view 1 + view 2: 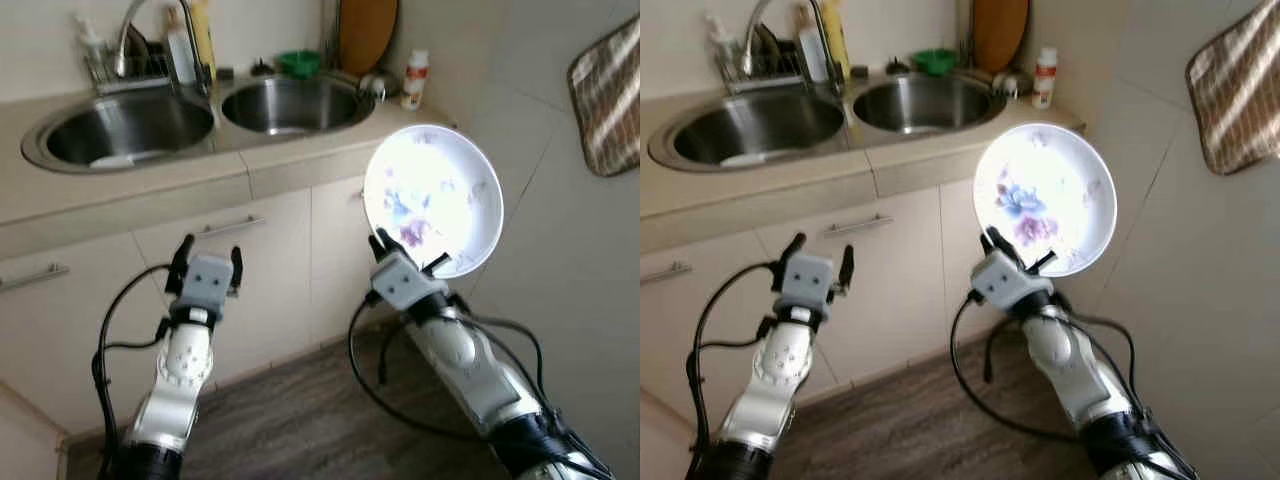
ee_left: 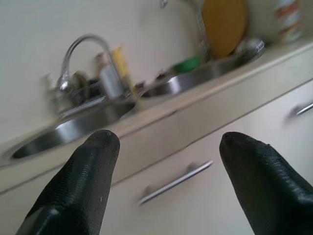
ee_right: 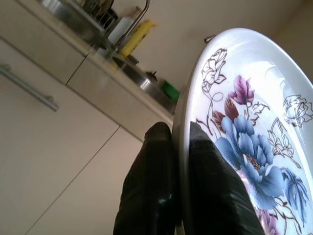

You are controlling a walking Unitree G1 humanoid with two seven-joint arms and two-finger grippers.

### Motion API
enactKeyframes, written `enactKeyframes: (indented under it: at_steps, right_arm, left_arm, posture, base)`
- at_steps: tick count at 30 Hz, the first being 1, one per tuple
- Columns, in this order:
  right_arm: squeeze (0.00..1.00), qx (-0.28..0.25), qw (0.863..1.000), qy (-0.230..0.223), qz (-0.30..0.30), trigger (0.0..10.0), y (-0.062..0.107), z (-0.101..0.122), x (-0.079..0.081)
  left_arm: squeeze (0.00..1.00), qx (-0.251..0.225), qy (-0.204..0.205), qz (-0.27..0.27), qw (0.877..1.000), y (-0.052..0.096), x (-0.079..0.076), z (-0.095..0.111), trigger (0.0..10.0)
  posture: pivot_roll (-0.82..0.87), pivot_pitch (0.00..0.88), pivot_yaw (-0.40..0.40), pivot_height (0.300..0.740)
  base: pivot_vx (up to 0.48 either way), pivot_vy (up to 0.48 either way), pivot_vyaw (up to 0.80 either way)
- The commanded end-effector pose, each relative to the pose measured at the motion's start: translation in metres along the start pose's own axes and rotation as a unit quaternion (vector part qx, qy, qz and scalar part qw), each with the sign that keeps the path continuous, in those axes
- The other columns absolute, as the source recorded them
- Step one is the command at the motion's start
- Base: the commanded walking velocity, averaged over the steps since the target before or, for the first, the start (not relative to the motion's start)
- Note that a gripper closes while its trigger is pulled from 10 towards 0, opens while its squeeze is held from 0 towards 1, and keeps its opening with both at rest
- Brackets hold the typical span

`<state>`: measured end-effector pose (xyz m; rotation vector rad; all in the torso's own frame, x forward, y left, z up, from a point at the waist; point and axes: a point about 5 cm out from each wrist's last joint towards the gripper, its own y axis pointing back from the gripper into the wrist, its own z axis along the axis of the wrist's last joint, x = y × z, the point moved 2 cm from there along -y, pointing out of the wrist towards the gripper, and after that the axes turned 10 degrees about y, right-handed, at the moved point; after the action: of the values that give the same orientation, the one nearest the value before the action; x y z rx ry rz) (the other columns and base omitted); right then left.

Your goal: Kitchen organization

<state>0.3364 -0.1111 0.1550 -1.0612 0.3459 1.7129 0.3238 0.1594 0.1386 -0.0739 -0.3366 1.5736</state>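
pale cabinets run under a counter (image 1: 130,190) with a double sink (image 1: 120,125), and we stand before them. our right gripper (image 1: 398,262) is closed on the lower rim of a flowered plate (image 1: 432,200), one finger on each face, holding it upright, well forward of and higher than the sink. our left gripper (image 1: 207,265) hangs empty, fingers (image 2: 83,181) spread wide, pointing at a drawer handle (image 2: 176,182). we judge the step is carrying the plate to its place. to do it well, we should keep the pinch firm, since a rim grip can let the plate swing, and steer it clear of the counter edge just beyond it.
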Motion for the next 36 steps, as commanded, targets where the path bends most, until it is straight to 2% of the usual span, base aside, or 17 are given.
enactKeyframes:
  at_steps: [1,4,11,15,16,18,24,29,33,36]
  right_arm:
    - [0.00,-0.002,1.000,-0.002,0.005,10.0,0.000,0.002,0.001]
    - [0.00,-0.006,1.000,0.017,0.018,10.0,-0.001,0.005,0.008]
    - [0.00,-0.008,1.000,0.008,0.010,10.0,0.000,0.008,0.006]
    - [0.00,-0.009,1.000,0.002,-0.002,10.0,-0.003,0.009,0.001]
    - [0.00,-0.010,1.000,-0.019,-0.017,10.0,-0.005,0.010,-0.004]
    - [0.00,-0.013,0.999,-0.024,-0.026,10.0,-0.006,0.011,-0.008]
    - [0.00,-0.022,0.998,-0.033,-0.049,10.0,-0.011,0.015,-0.020]
    - [0.00,-0.032,0.998,-0.009,-0.051,10.0,-0.015,0.019,-0.025]
    - [0.00,-0.037,0.996,-0.044,-0.068,10.0,-0.017,0.022,-0.030]
    - [0.00,-0.036,0.996,-0.037,-0.071,10.0,-0.019,0.022,-0.035]
  left_arm:
    - [0.00,-0.016,0.000,-0.002,1.000,-0.002,-0.001,0.008,10.0]
    - [0.00,-0.027,0.004,-0.001,1.000,-0.003,-0.003,0.013,10.0]
    - [0.00,-0.037,0.007,0.000,0.999,-0.005,-0.003,0.020,10.0]
    - [0.00,-0.046,0.010,0.001,0.999,-0.008,-0.003,0.025,10.0]
    - [0.00,-0.054,0.012,0.001,0.998,-0.010,-0.003,0.029,10.0]
    - [0.00,-0.059,0.011,0.001,0.998,-0.010,-0.003,0.031,10.0]
    - [0.00,-0.069,0.013,0.002,0.998,-0.012,-0.003,0.037,10.0]
    - [0.00,-0.072,0.013,0.002,0.997,-0.013,-0.004,0.038,10.0]
    - [0.00,-0.075,0.015,0.001,0.997,-0.013,-0.004,0.040,10.0]
    - [0.00,-0.077,0.015,0.001,0.997,-0.014,-0.005,0.042,10.0]
  posture:
    - [-0.01,0.000,-0.023,0.740]
    - [-0.01,0.000,-0.022,0.740]
    - [-0.01,0.000,-0.018,0.740]
    - [-0.01,0.000,-0.017,0.740]
    - [-0.01,0.000,-0.017,0.740]
    - [-0.01,0.000,-0.018,0.740]
    - [-0.01,0.000,-0.020,0.740]
    - [0.00,0.000,-0.021,0.740]
    - [0.00,0.000,-0.021,0.740]
    - [0.00,0.000,-0.020,0.740]
  base:
    - [0.000,0.000,0.00]
    - [0.000,0.000,0.80]
    - [0.142,0.000,0.80]
    - [0.248,0.000,0.80]
    - [0.251,0.000,0.80]
    - [0.251,0.000,0.80]
    - [0.251,0.000,0.00]
    - [0.250,0.000,0.32]
    - [0.249,0.000,0.60]
    - [0.250,0.000,0.00]
